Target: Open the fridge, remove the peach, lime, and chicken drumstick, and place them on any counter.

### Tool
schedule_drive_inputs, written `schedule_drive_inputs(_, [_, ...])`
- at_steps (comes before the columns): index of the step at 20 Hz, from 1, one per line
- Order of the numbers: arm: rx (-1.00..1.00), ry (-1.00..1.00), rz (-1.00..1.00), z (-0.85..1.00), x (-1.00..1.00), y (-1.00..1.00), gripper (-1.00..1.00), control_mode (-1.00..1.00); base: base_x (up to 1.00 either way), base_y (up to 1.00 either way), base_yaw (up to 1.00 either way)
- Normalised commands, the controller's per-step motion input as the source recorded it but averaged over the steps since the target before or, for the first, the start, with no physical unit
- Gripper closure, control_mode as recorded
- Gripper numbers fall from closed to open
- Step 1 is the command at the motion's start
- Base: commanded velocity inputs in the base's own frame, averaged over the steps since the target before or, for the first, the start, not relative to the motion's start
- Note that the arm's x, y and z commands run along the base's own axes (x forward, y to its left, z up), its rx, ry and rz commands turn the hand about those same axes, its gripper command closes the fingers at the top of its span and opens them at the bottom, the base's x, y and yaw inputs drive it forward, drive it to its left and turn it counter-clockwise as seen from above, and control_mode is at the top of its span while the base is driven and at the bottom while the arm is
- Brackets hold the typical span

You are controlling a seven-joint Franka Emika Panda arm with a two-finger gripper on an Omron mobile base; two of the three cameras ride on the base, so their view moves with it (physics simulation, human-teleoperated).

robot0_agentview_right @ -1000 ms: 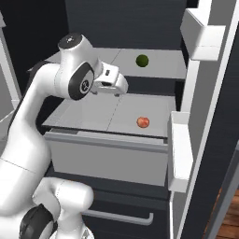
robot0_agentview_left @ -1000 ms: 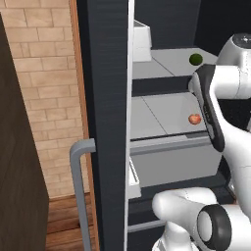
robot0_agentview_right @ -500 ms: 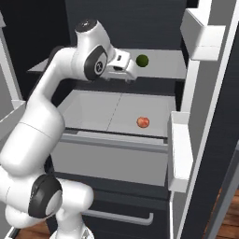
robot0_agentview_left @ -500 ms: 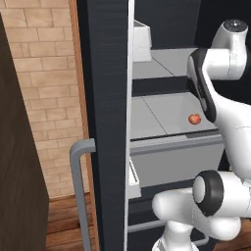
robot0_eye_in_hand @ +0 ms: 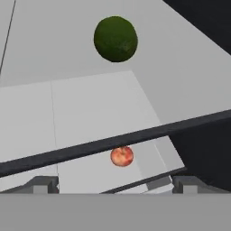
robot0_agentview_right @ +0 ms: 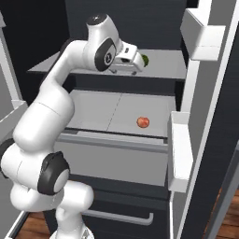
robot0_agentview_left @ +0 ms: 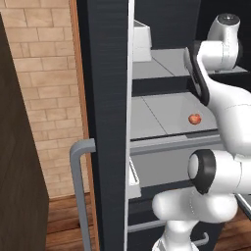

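Left base view: fridge (robot0_agentview_left: 110,98) open, dark door edge upright in front, grey bar handle low at left; peach (robot0_agentview_left: 195,119) small, round, orange-red, resting near the front right of the lower pale grey shelf (robot0_agentview_left: 157,115), smooth and flat; white arm rising past it toward the upper shelf. Right base view: gripper (robot0_agentview_right: 134,66) reaching over the front edge of the upper shelf (robot0_agentview_right: 163,65), jaws spread wide and empty; lime (robot0_agentview_right: 144,59) just beyond the hand, partly hidden behind it, dark green and ball-shaped; peach (robot0_agentview_right: 143,122) a level down, toward the shelf's front right, well apart from the hand. Hand view: fingertips (robot0_eye_in_hand: 45,184) standing apart at the bottom corners, nothing between them; lime (robot0_eye_in_hand: 115,39) straight ahead along the line of the jaws, centred, smooth and matte, no long axis to align with; peach (robot0_eye_in_hand: 122,156) showing below the dark front lip of the upper shelf. Judged nearest target: the lime, calling for a straight advance until the ball sits between the tips. Likely to roll on the slick shelf if nudged. No drumstick to be made out.
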Motion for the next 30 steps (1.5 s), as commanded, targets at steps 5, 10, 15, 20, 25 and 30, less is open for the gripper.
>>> schedule_drive_inputs(5, [0.00,-0.02,0.00,0.00,0.44,-0.27,-1.00,-1.00,0.00,0.00,0.00])
schedule_drive_inputs(10, [0.00,-0.08,0.00,0.00,0.39,-0.10,-1.00,-1.00,0.00,0.00,0.00])
schedule_drive_inputs(15, [0.00,-0.09,0.00,0.00,0.38,0.00,-1.00,-1.00,0.00,0.00,0.00])
schedule_drive_inputs(20, [0.00,0.00,0.00,0.00,0.24,-0.12,-1.00,-1.00,0.00,0.00,0.00])
schedule_drive_inputs(25, [0.00,0.00,0.00,-0.02,0.33,-0.02,-1.00,-1.00,0.00,0.00,0.00])
schedule_drive_inputs(30, [0.00,0.00,0.00,-0.02,0.30,0.00,-1.00,-1.00,0.00,0.00,0.00])
